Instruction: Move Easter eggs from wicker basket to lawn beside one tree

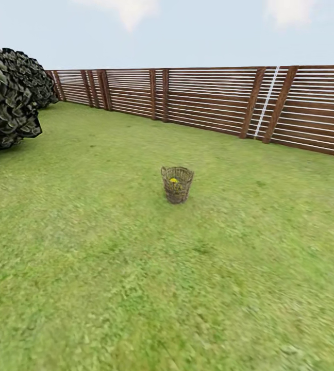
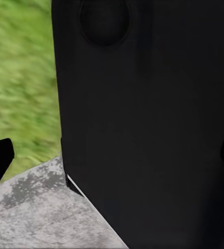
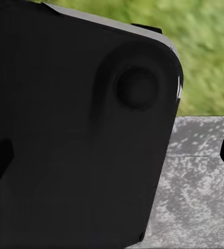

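The wicker basket stands upright on the lawn, a few metres ahead of me near the middle of the head view. One yellow Easter egg shows inside it just below the rim; any others are hidden by the weave. The dark, angular foliage of a tree fills the far left, its trunk out of view. My left gripper and right gripper each show dark fingertips spread wide at the picture's edges, with nothing held between them, close against a black part of my own body.
A brown slatted wooden fence runs across the back of the garden. Grass stretches between me and the basket. Below both grippers lies grey speckled paving bordering the grass.
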